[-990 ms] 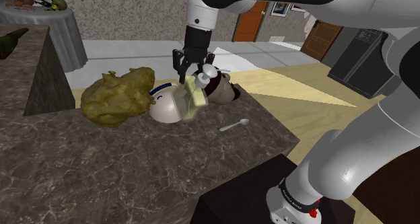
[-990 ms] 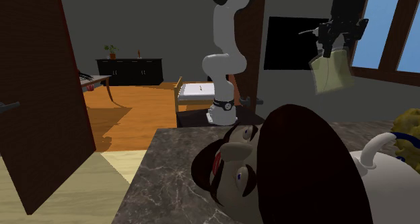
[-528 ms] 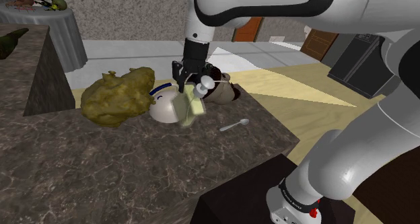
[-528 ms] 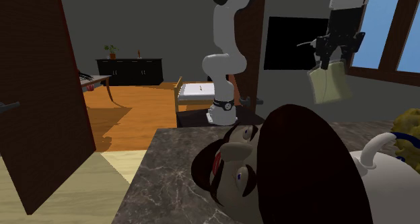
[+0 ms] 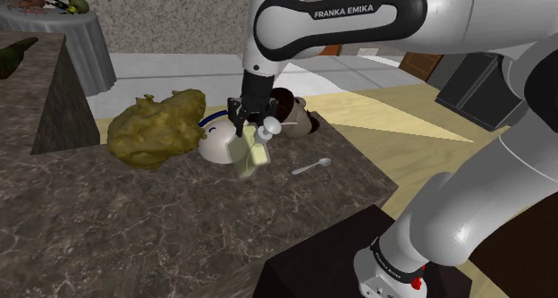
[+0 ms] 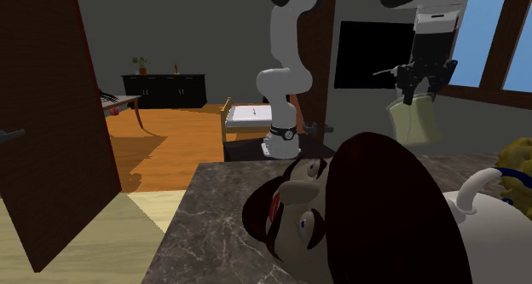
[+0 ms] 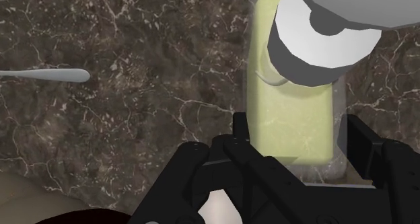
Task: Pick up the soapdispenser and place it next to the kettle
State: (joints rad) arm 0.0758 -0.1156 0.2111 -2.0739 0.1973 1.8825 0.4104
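My black gripper (image 5: 249, 124) is shut on the soap dispenser (image 5: 251, 153), a pale yellow-green bottle with a white pump head. The bottle hangs tilted, low over the dark marble counter (image 5: 134, 225), right beside the white rounded kettle (image 5: 217, 141) on the side toward the shoulder view's right. In the wrist view the fingers clasp the bottle (image 7: 291, 115) below its white pump, and the gripper (image 7: 293, 155) looks straight down at the counter. In the second exterior view the gripper (image 6: 419, 79) carries the bottle (image 6: 415, 120) above and behind the kettle (image 6: 490, 227).
A lumpy yellow-green object (image 5: 157, 126) lies against the kettle's far side. A brown-haired figure head (image 5: 293, 114) lies behind the gripper. A white spoon (image 5: 311, 167) rests near the counter's edge. A raised stone block (image 5: 40, 90) stands at the shoulder view's left.
The gripper has come down with the soap dispenser, from above the kettle to low beside it, drifting slightly toward the shoulder view's left. The grip has stayed shut.
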